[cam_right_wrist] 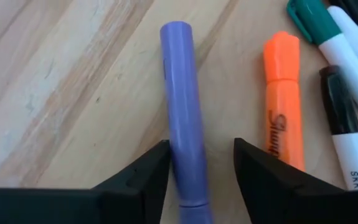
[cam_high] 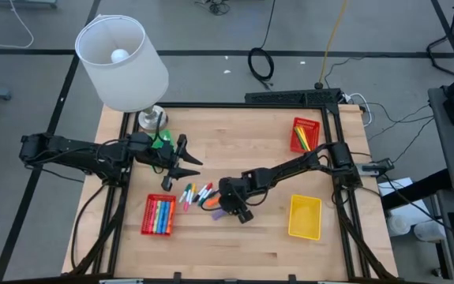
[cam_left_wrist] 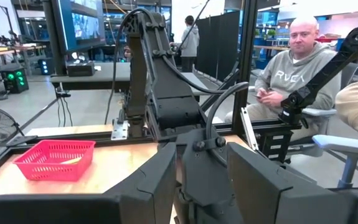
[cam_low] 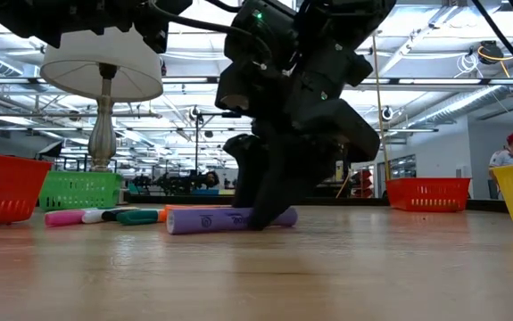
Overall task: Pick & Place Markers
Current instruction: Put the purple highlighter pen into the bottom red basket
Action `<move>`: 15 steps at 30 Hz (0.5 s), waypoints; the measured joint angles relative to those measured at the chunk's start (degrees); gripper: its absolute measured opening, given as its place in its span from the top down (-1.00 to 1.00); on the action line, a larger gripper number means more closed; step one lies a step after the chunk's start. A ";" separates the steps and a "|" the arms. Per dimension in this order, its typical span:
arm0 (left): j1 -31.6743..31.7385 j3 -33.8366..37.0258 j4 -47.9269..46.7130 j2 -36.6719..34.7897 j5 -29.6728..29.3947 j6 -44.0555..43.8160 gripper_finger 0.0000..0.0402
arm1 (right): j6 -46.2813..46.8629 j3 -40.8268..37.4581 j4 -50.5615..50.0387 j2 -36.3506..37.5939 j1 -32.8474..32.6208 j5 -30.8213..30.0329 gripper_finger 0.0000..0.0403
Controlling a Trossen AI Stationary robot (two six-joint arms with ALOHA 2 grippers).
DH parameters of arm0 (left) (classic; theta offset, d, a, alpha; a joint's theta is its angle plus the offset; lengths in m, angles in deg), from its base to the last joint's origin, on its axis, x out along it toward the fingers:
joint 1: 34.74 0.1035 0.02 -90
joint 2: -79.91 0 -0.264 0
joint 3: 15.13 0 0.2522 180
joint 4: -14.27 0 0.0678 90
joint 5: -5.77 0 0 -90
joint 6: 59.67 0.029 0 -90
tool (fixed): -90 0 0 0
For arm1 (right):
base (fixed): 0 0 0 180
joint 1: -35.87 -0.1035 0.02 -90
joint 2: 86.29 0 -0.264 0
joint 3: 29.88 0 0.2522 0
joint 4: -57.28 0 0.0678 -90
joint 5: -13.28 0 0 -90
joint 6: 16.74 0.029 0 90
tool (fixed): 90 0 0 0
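my right gripper [cam_right_wrist: 196, 168] is lowered onto the light wooden table [cam_high: 250, 237] near its middle, fingers parted and straddling the purple cylindrical plastic marker [cam_right_wrist: 182, 106]. the marker lies flat between the fingers; i cannot tell whether they touch its barrel, so the grasp is not yet closed. straddling across the barrel is the correct setup: closing should clamp the round body squarely instead of rolling it away.

just beside it lies an orange plastic highlighter [cam_right_wrist: 282, 93], then white-barrelled markers with green and black caps [cam_right_wrist: 343, 124]. these loose markers form a small cluster at table centre.

the red mesh basket [cam_high: 159, 214] on the left side already holds a row of coloured markers. the yellow basket [cam_high: 304, 217] sits near my right arm.

my left gripper [cam_high: 181, 164] waits above the table's left side, fingers spread and holding nothing.
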 joint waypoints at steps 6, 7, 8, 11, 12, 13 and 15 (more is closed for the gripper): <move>0.00 0.00 -0.01 0.00 -0.02 0.01 0.28 | 3.86 -2.53 -0.52 0.00 -0.42 -3.07 0.32; 0.00 0.00 -0.02 0.00 -0.02 -0.02 0.28 | 4.06 -3.32 -0.35 0.00 -0.43 -2.99 0.34; 0.00 0.00 -0.02 0.00 0.00 -0.02 0.28 | 4.48 -4.08 -0.15 0.00 -0.61 -2.74 0.36; 0.00 0.00 -0.07 0.00 -0.02 0.02 0.28 | 6.53 -6.20 1.58 0.04 -1.05 -3.10 0.44; 0.00 0.00 -0.07 0.00 -0.02 -0.05 0.28 | 7.40 -6.85 2.39 0.04 -1.25 -3.13 0.48; 0.00 0.00 -0.07 0.00 -0.02 -0.19 0.28 | 8.42 -7.48 3.22 0.07 -1.42 -3.14 0.52; 0.00 0.00 -0.04 0.00 -0.02 -0.51 0.28 | 9.85 -8.38 4.15 0.16 -1.86 -3.36 0.62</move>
